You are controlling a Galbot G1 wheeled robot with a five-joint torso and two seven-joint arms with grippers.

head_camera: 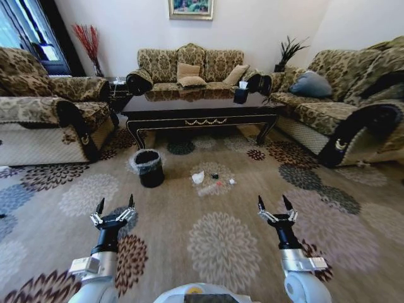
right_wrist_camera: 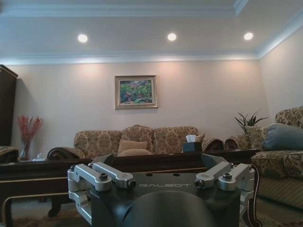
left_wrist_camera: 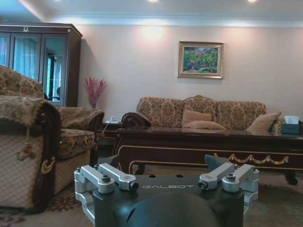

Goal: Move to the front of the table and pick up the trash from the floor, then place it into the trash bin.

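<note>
The setting is a living room: a beige floor (head_camera: 353, 214) carpeted with round flower medallions, three patterned sofas set around a long dark counter (head_camera: 201, 108), and a framed painting (head_camera: 190, 7) on the far wall.

The counter stands at the far side of the carpet, in front of the middle sofa (head_camera: 189, 68). A black tissue box (head_camera: 240, 93) sits on the counter top near its right end.

The trash bin (head_camera: 149, 167), black with a clear bag folded over its rim, stands upright on the floor just in front of the counter's left front leg.

The trash (head_camera: 213, 181) lies scattered on the floor to the right of the bin, near it but not touching, in front of the counter's middle section. Visible pieces are a crumpled white tissue (head_camera: 198, 177), a small dark bit (head_camera: 214, 176), and further small scraps whose type cannot be determined.

The left tool (head_camera: 115, 204) is raised above the near carpet, left of centre, fingers spread apart and pointing toward the counter, grasping nothing. The right tool (head_camera: 273, 202) is held at a matching height to the right, fingers likewise spread and empty. Both tools are well apart from the trash and the bin.

In the left wrist view the counter's gold scroll trim (left_wrist_camera: 251, 158) is visible beyond the tool body.
</note>
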